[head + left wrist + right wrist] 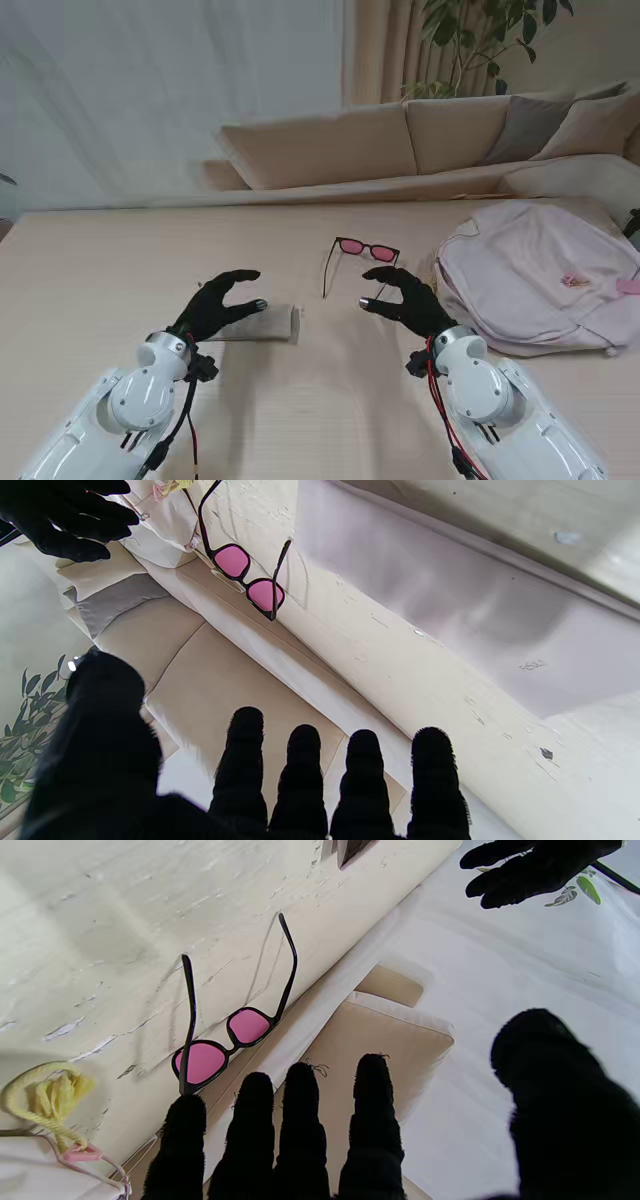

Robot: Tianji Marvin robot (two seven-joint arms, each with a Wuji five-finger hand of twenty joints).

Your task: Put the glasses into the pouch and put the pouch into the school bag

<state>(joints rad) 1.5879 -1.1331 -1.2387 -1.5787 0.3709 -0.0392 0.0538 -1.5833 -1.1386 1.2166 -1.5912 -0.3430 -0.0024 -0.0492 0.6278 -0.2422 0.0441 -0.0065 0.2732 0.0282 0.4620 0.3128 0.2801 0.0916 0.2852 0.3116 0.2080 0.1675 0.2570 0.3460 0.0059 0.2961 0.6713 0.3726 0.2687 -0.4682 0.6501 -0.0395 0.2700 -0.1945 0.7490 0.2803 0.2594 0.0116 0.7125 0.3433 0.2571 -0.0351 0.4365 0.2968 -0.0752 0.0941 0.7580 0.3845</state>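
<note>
Fingers spread and empty on your right hand (pixel 405 298) and left hand (pixel 222 303); the glasses (pixel 360 256) look light and fragile, so pinch the frame.

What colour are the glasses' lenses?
Pink, in a dark frame; the glasses show best in the right wrist view.

No legible text, label, brand name, numeral or sign appears in any of the three views. The school bag (pixel 540 275) bears small pink details on its front, too small to resolve as lettering. The glasses (pixel 362 258), the pouch (pixel 262 324) and the surface (pixel 120 270) carry no readable markings.
</note>
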